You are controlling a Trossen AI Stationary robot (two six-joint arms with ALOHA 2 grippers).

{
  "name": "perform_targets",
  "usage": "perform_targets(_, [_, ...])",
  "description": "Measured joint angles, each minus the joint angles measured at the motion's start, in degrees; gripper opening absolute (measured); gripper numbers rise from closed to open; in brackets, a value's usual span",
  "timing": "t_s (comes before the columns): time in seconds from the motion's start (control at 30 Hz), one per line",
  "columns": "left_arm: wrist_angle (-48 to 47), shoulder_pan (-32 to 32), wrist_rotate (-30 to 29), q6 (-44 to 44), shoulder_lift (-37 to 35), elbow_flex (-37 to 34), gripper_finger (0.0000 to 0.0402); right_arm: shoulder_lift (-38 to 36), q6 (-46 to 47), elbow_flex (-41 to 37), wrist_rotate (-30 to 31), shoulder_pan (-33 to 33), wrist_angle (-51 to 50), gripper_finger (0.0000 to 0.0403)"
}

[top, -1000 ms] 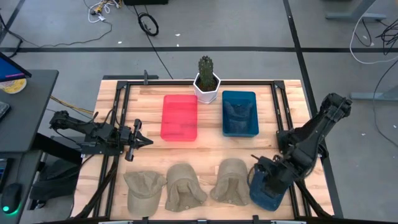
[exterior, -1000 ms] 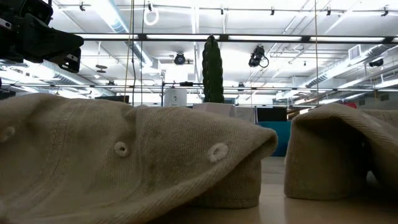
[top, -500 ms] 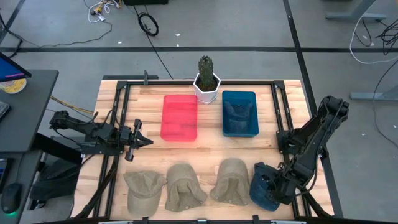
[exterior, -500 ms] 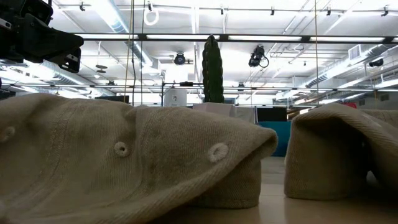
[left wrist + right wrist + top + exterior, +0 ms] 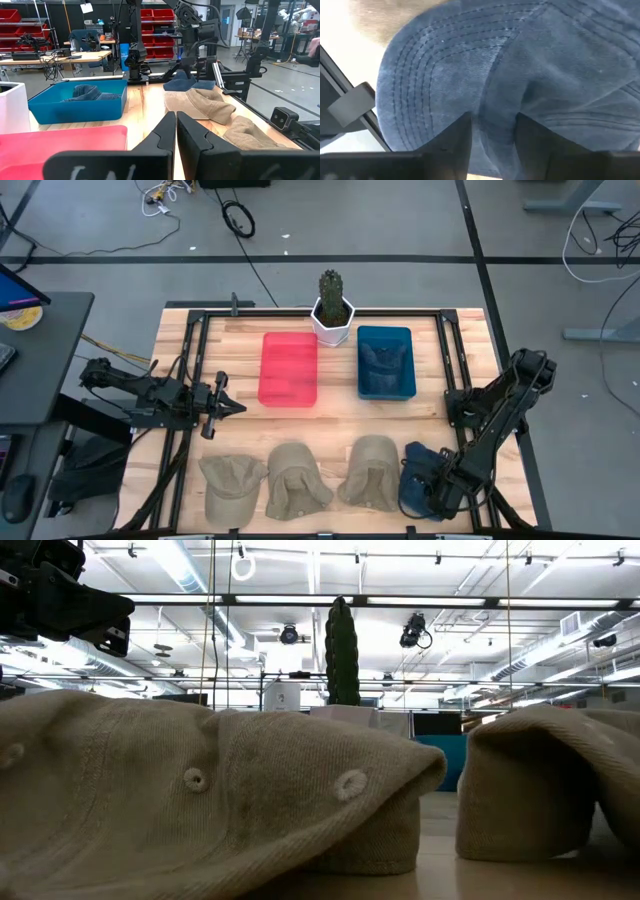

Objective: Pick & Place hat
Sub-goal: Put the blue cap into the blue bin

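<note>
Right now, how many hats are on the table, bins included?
5. Three tan hats along the near edge. One blue hat at the right gripper. One denim hat in the blue bin; more may lie beneath it.

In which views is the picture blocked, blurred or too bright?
Low view: tan hats fill the foreground and bright ceiling lights glare behind the cactus. Right wrist view: the blue hat fills the frame, soft from closeness. High view: evenly lit, sharp. Left wrist view: clear, though the left gripper covers the bottom.
</note>
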Motion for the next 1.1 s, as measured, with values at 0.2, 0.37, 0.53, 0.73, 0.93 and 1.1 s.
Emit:
perform_targets(0.2, [0.0,0.0,0.0,0.0,0.0,0.0,0.0018,-0.5,0.1,0.0,-0.2,0.0,-0.3,0.0028])
perform_targets(0.37, [0.0,0.0,0.0,0.0,0.0,0.0,0.0018,-0.7,-0.1,0.0,-1.9,-0.1,-0.7,0.0019])
perform_targets(0.53, [0.0,0.0,0.0,0.0,0.0,0.0,0.0018,-3.0,0.0,-0.1,-2.1,-0.1,-4.3,0.0007])
perform_targets(0.73, [0.0,0.0,0.0,0.0,0.0,0.0,0.0018,-7.7,-1.1,-0.1,-0.1,-0.4,-8.8,0.0004])
perform_targets(0.93, [0.0,0.0,0.0,0.0,0.0,0.0,0.0018,-12.7,-6.7,-0.1,4.7,-2.8,-10.7,0.0003])
perform_targets(1.1, [0.0,0.0,0.0,0.0,0.0,0.0,0.0019,-15.5,-14.4,-0.1,7.8,-6.5,-12.9,0.0002])
